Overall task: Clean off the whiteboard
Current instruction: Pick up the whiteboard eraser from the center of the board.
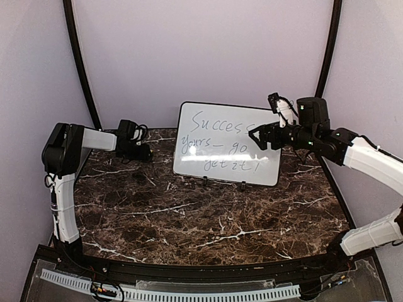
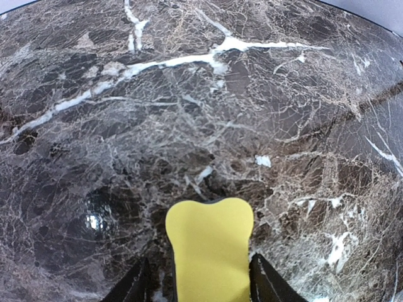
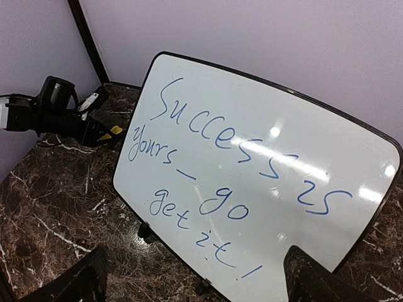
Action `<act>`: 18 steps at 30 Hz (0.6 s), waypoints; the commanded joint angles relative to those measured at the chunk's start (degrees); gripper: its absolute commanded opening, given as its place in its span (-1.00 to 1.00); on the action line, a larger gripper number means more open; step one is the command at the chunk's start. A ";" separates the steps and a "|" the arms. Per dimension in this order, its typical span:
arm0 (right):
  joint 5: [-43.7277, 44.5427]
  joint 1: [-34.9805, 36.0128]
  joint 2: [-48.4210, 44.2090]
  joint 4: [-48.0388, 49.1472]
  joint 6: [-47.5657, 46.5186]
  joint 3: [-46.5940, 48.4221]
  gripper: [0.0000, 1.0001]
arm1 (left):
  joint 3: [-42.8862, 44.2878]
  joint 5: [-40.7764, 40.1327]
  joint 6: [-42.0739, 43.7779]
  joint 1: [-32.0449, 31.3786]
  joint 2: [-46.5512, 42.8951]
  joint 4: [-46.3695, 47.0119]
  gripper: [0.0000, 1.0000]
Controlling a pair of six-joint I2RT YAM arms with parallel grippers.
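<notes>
The whiteboard (image 1: 214, 157) stands at the back middle of the dark marble tabletop (image 1: 208, 214). It is propped on small feet and leans back, with its face toward the arms and its long axis running left to right. Blue handwriting covers it, reading "Success is yours, go get it!", and none of it has been wiped.

At far left, the left hand (image 1: 146, 152) sits low over the tabletop. It is apart from the board's left edge, and the board lies to its right. A yellow eraser (image 2: 209, 245) lies between its fingers, resting on the marble. Whether the fingers press on it cannot be told.

At right, the right hand (image 1: 257, 138) hovers just in front of the board's right part, its fingers spread wide and holding nothing. It is the nearer hand, but the eraser is with the left. The coming move therefore likely depends on the left hand carrying the eraser rightward to the writing.

The top view shows how both hands lie relative to the board but hides the eraser. The left wrist view shows the eraser and marble but no board. The right wrist view gives the writing legibly. It also shows the left hand, with a speck of yellow, beyond the board's left edge.
</notes>
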 commanded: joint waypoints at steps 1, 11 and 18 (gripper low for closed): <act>0.54 -0.24 0.21 1.40 -0.05 -0.37 0.87 | 0.58 0.01 0.00 0.01 -0.24 0.41 0.05; 0.43 -0.25 0.32 1.46 -0.04 -0.47 0.87 | -0.03 -0.24 -0.08 -0.03 -0.73 1.09 -0.15; 0.79 -0.25 0.29 1.38 -0.26 -0.40 0.87 | -0.26 -0.12 0.29 -0.07 -1.05 1.19 -0.30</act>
